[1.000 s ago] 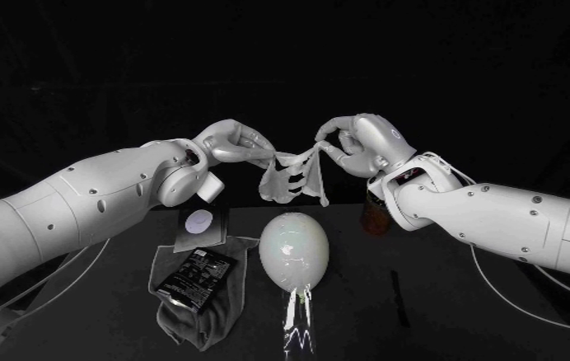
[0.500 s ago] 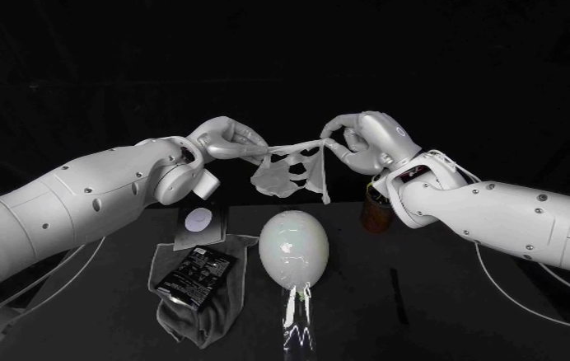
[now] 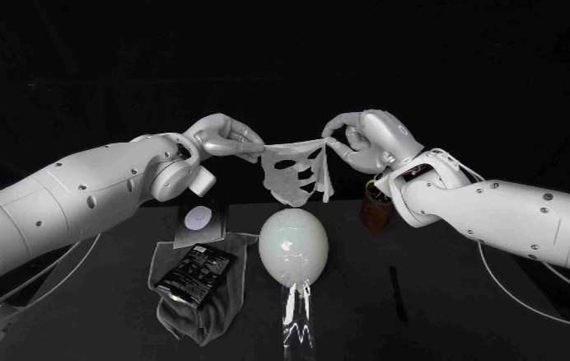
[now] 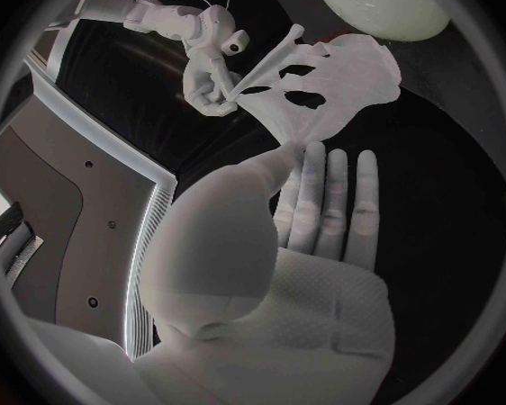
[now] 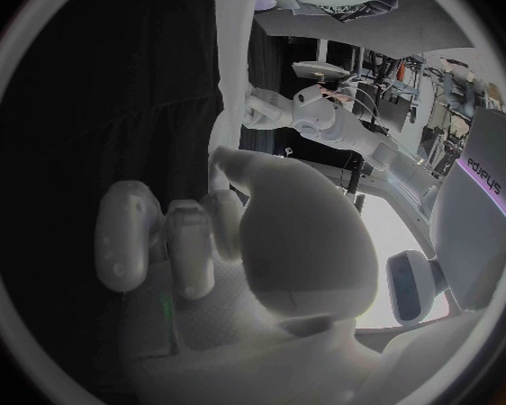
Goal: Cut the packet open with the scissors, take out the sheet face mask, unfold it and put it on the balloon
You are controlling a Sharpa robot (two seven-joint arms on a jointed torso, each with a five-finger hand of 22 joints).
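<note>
The white sheet face mask [image 3: 297, 171] hangs in the air above the table, spread out with its eye and mouth holes showing. My left hand [image 3: 226, 140] pinches its upper corner on one side and my right hand [image 3: 362, 140] pinches the other, so the top edge is stretched between them. The pale oval balloon [image 3: 293, 247] sits on a clear stand right under the mask. In the left wrist view the mask [image 4: 326, 81] stretches from my left hand [image 4: 310, 211] to the right hand [image 4: 213, 67], with the balloon [image 4: 377, 0] beyond. The black packet [image 3: 196, 274] lies left of the balloon.
The packet rests on a grey cloth [image 3: 208, 316]. Behind it lies a dark card with a small white disc [image 3: 202, 219]. A brown container [image 3: 378, 206] stands under my right forearm. A thin dark tool [image 3: 398, 291] lies right of the balloon.
The hands have drawn apart a little. The mask, bunched a second ago, now hangs flatter and wider with its top edge taut.
</note>
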